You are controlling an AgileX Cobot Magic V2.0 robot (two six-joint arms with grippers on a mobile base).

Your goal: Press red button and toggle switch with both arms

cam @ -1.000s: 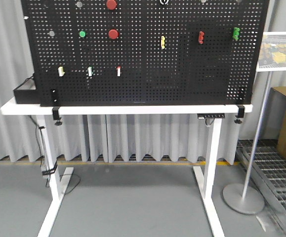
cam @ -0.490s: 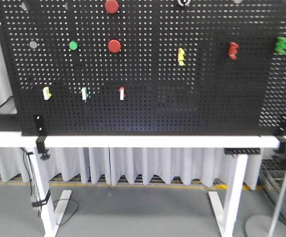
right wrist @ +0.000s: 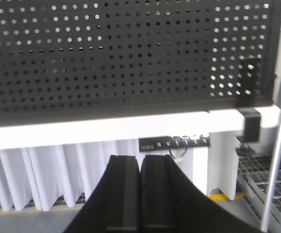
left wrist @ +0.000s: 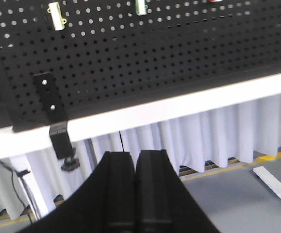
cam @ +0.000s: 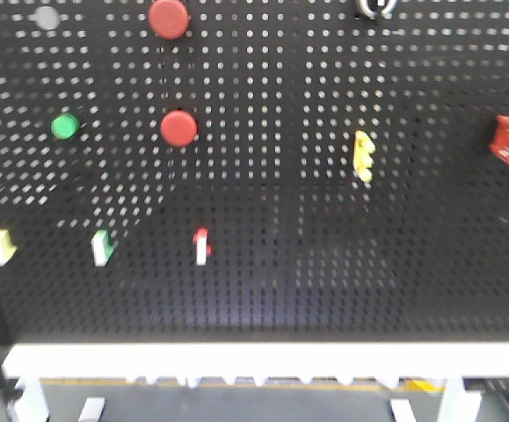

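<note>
**Approach to pegboard: both pincers closed, no contact yet**

Front view: The pegboard [cam: 324, 264] fills the frame and neither pincer shows, so you cannot place anything against them here. The red button [cam: 178, 128] sits mid-left, with an upper red button [cam: 168, 18] above it and a green button [cam: 64, 127] beside it. Below them is a row of three: yellow-tipped toggle [cam: 2, 247], green-tipped toggle [cam: 103, 248], red-tipped toggle [cam: 201, 246]. Which one the task means, you cannot tell. Half a second ago the table legs and floor showed under the board. Now only a strip of them remains below the table [cam: 236, 359] edge, so the base has closed in, probably to bring the controls within reach.

Left wrist view: The left pincer [left wrist: 135, 160] has its fingers together, holding nothing, which likely suits a fingertip push. The yellow-tipped toggle [left wrist: 56, 15] is well above it and to its left. The table edge lies ahead and above. The red button is out of frame.

Right wrist view: The right pincer [right wrist: 140, 162] is likewise pressed together and empty, low beneath the table edge. Only bare board lies ahead and above, with no control in sight.
</note>
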